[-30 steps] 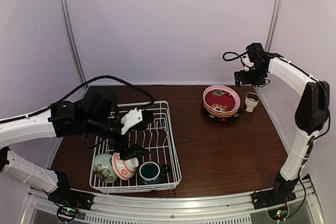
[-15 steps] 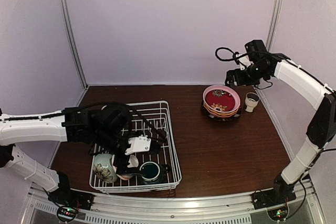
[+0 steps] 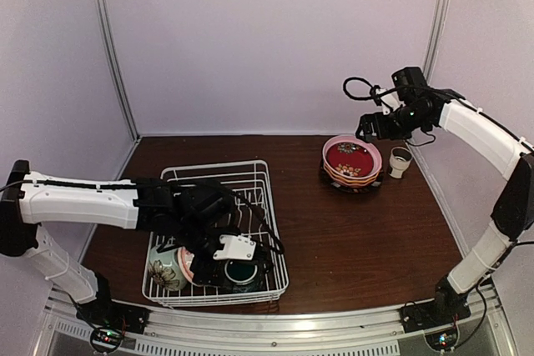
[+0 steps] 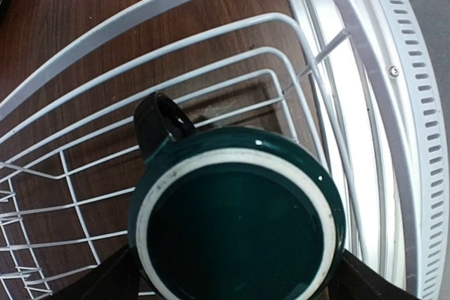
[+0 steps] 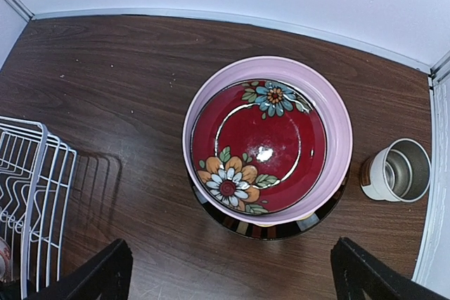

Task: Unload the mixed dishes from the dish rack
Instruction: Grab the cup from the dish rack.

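- The left gripper (image 4: 235, 282) hangs spread wide over the teal mug (image 4: 235, 223), with one finger on each side of its body (I cannot tell whether they touch it).
- The mug stands upside down in the 5 o'clock corner of the white wire dish rack (image 3: 269, 206).
- A pale-green floral bowl (image 3: 164, 267) sits tipped at the rack's 7 o'clock corner.
- The right gripper (image 5: 235, 275) hovers released and empty above the plate stack (image 5: 260, 138), which is topped by a red floral dish.
- A small white cup (image 5: 397, 170) stands on the counter (image 5: 105, 82) at the stack's 3 o'clock.
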Tool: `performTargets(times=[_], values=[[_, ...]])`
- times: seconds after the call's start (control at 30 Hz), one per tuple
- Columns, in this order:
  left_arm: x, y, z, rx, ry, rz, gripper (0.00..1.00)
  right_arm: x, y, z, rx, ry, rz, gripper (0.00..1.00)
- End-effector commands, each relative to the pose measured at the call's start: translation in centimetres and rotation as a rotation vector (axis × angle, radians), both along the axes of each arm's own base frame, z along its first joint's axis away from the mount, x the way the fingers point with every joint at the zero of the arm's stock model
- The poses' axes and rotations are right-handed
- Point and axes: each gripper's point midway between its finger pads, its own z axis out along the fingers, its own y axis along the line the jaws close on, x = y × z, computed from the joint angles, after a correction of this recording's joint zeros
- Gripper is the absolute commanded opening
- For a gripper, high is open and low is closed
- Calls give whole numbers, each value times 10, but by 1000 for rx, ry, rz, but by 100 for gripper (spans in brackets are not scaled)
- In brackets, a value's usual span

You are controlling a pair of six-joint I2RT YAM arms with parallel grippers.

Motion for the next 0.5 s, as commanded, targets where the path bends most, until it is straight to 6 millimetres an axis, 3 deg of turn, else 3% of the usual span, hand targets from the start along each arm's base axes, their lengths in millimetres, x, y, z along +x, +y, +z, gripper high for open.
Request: performTargets(times=[0.0, 0.47], values=[[12, -19, 11, -64, -48, 8, 93, -5, 3, 8, 25, -26, 9, 100], [20, -37, 1, -122, -14, 99, 97, -5, 1, 3, 16, -24, 2, 100]])
